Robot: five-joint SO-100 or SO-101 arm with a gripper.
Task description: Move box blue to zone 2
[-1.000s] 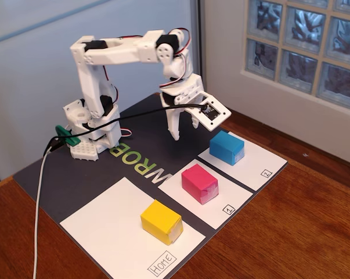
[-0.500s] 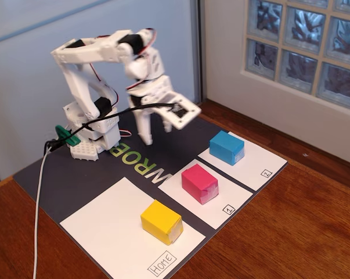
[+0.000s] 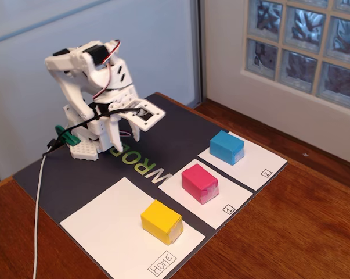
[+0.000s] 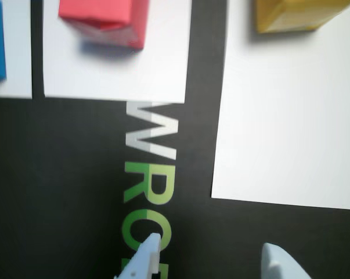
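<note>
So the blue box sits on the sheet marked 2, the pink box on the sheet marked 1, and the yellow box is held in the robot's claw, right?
Not quite. The yellow box is not in the claw; it sits on the sheet marked Home, as the fixed view shows. The claw hangs empty and open back near the arm's base. The rest is right: the blue box is on the sheet marked 2, the pink box on sheet 1.

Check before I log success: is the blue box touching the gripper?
Apart. The fixed view shows the blue box sitting on the zone 2 sheet, dark mat between it and the gripper.
</note>
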